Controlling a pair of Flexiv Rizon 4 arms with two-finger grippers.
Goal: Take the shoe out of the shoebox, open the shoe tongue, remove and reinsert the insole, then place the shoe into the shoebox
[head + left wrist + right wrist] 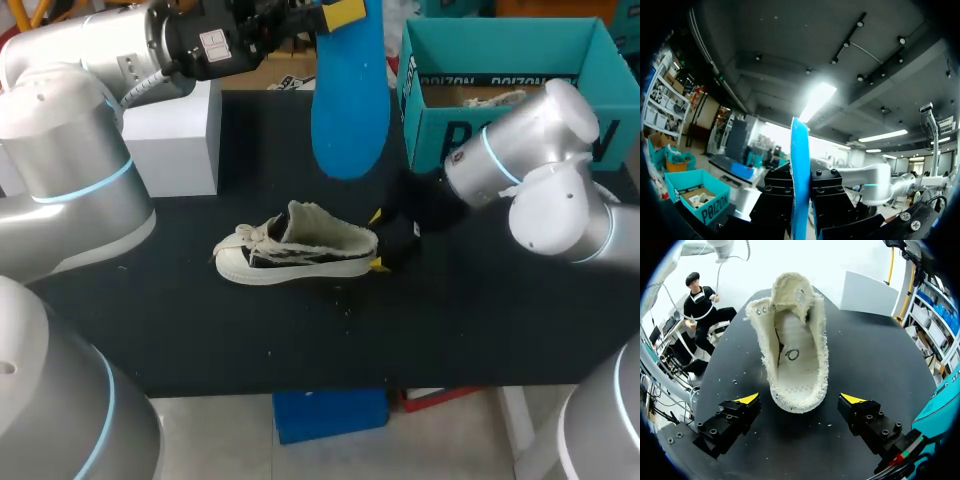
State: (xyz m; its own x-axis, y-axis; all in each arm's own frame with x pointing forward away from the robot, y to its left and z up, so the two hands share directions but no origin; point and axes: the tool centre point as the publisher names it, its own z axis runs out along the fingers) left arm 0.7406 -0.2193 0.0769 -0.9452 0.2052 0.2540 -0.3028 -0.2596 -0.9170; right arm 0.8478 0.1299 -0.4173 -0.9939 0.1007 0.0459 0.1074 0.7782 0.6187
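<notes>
From above, the shoe (295, 250) lies mid-frame on the worktop (480, 320), the shoebox (500, 45) upper right. At my left wrist, my left pincer (801, 200) is clamped on the insole (800, 165). At my right wrist, my right pincer (800, 399) stands apart astride the heel; I'd steady the heel, then feed the insole toe-first.

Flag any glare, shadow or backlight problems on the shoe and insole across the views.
Head view: even light, shoe reads clearly on the dark table. Left wrist view: ceiling strip light glares behind the blue insole; left tool is backlit, near black. Right wrist view: shoe interior evenly lit, no hard shadow.
</notes>
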